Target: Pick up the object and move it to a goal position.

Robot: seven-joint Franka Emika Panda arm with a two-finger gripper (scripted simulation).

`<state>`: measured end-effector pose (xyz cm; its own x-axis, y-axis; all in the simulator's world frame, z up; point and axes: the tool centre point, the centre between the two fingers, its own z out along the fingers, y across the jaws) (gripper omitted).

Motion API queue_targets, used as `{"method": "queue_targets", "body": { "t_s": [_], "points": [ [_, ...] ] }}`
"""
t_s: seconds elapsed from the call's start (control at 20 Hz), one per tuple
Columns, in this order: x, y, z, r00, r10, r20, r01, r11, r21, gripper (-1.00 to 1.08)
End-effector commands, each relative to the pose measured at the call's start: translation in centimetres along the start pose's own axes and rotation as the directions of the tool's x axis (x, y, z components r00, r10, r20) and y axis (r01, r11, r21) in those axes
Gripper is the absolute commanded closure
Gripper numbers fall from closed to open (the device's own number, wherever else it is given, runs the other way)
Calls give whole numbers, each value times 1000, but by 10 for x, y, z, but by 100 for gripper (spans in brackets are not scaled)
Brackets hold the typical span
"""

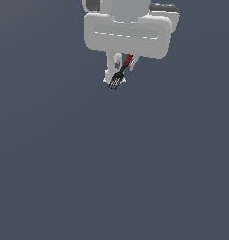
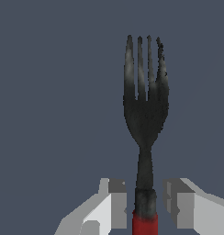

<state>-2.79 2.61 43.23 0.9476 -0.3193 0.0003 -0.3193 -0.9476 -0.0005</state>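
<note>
Half done: slim red-handled, black-tined fork [image 2: 145, 137] gripped in nearly closed end effector [image 2: 145, 206], upper centre; goal unreached.

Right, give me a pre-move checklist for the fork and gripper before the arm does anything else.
1. Fork between the fingers: ok, its neck sits in the gap in the wrist view.
2. Firm contact on the fork: cannot tell, small gaps show on both sides of the neck.
3. Fork off the surface: cannot tell, no shadow or contact is readable in the exterior view.
4. Fork orientation: ok, tines point away from the gripper, red handle toward the arm.
5. Goal position: cannot tell, no marker shows in either view.
6. Obstacles near the fork: ok, none visible.
</note>
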Motion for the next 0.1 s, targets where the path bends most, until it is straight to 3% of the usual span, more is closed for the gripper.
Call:
{"method": "queue_targets", "body": {
  "t_s": [0.0, 0.05],
  "points": [
    [0, 0, 1, 1000, 0, 1, 0, 1000, 0, 108],
    [0, -1, 2, 1000, 0, 1, 0, 1000, 0, 108]
  ]
}}
